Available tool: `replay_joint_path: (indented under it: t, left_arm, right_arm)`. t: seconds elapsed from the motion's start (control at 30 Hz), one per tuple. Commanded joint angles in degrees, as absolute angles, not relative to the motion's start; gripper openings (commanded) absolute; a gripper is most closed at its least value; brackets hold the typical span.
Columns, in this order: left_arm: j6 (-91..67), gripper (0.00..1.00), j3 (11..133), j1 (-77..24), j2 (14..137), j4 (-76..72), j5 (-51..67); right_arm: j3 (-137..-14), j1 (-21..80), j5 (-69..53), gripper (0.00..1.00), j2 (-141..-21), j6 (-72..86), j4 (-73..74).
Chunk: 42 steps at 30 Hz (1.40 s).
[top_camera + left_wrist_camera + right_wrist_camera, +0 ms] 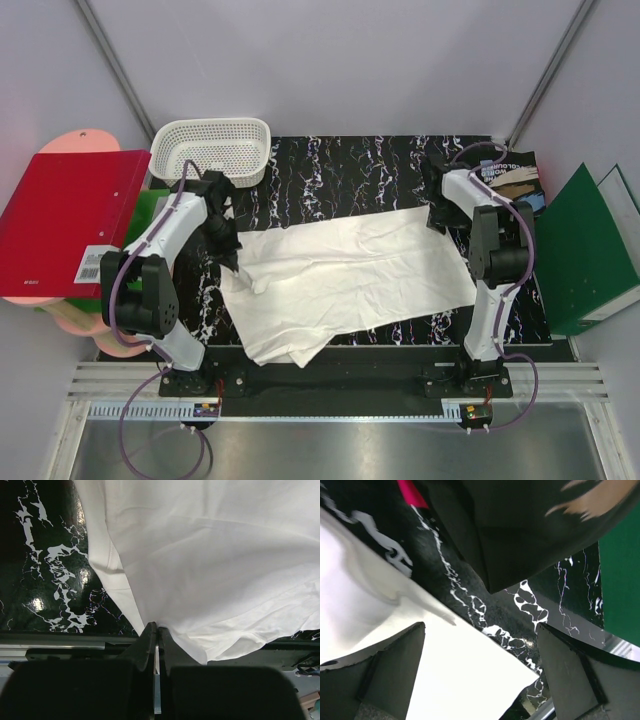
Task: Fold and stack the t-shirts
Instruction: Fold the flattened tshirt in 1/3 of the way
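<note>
The white t-shirt [350, 270] lies spread on the black marble table [330, 165], its long axis running from left to right with the right end tilted a little toward the far side. Each end falls to the arm on its own side. The left gripper [156, 630] sits at the shirt's left edge with its jaws pressed together on a pinch of the cloth, and the rest of the shirt fans out away from it. The right gripper [480, 672] is at the far right corner of the shirt. Its jaws are wide apart and hold nothing, and the corner of the cloth lies flat between them, so this arm looks the better placed to take that end. The shirt is plain white on the side facing up, mostly flat, with soft creases and a bunched fold near the left pinch, and its near left part is doubled over. A black t-shirt [512, 178] with tan print lies folded at the far right corner of the table, just beyond the right gripper.
</note>
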<state>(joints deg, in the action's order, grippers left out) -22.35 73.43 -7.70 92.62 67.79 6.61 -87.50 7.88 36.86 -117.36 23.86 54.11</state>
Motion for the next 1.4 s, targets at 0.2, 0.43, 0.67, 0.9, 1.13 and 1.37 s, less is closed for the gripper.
replay_joint_path:
  t: [0.2, 0.43, 0.67, 0.9, 1.13, 1.37]
  left_arm:
    - [-21.62, 0.99, 71.45, -7.29, 91.59, 68.9, 5.72]
    - [-24.42, 0.99, 81.29, -7.38, 85.96, 68.21, 4.39]
    - [-23.65, 0.99, 81.58, -9.58, 88.32, 68.02, 12.99]
    - [-21.18, 0.99, 77.08, -17.39, 92.81, 71.1, 18.1]
    - [-22.41, 0.95, 76.55, -22.93, 91.67, 74.61, 17.4]
    - [-22.33, 0.94, 75.76, -26.28, 89.39, 78.84, 9.08]
  right_arm:
    - [-99.66, 8.17, 31.82, 1.0, -111.18, 22.59, 54.4]
    - [-102.74, 8.17, 26.12, 1.0, -113.38, 21.27, 54.14]
    - [-104.41, 8.17, 23.82, 0.98, -115.84, 20.39, 53.88]
    - [-105.21, 8.17, 22.51, 0.97, -116.98, 19.42, 53.88]
    - [-103.98, 8.09, 21.71, 0.97, -117.16, 19.42, 53.96]
    - [-102.22, 8.17, 21.18, 0.96, -116.81, 20.04, 53.96]
